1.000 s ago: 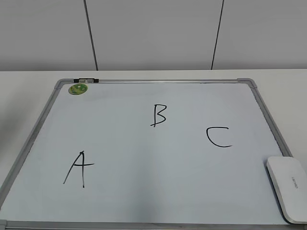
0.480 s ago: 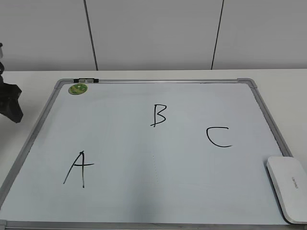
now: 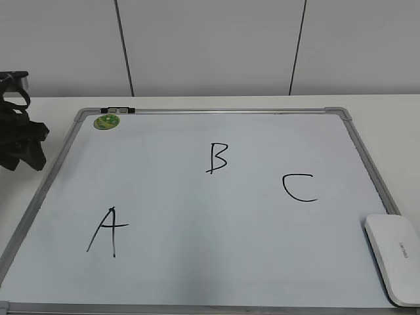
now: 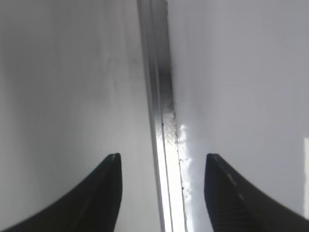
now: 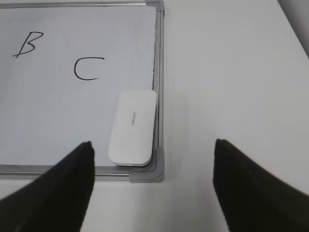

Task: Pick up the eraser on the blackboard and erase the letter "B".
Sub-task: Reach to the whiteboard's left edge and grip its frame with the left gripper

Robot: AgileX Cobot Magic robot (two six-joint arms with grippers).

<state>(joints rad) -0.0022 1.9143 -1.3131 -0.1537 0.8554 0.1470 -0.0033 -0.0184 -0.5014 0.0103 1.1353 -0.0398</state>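
The blackboard (image 3: 197, 275) is a white board with a silver-grey frame, lying flat on the table. The letter "B" (image 3: 218, 157) is drawn in black near its middle and also shows in the right wrist view (image 5: 28, 44). The white eraser (image 3: 394, 257) lies on the board's near right corner, partly cut off by the picture edge; the right wrist view (image 5: 133, 127) shows it whole. My left gripper (image 3: 23, 154) hangs open and empty over the board's left frame (image 4: 161, 121). My right gripper (image 5: 152, 159) is open and empty, well away from the eraser.
Black letters "A" (image 3: 108, 231) and "C" (image 3: 298, 187) flank the "B". A round green magnet (image 3: 107, 121) and a small clip (image 3: 118, 110) sit at the board's far left corner. White tabletop (image 5: 231, 72) surrounds the board; a grey panelled wall stands behind.
My left arm has come into the exterior view from the left edge and moved right, toward the board's left frame. The eraser and the letters have not moved.
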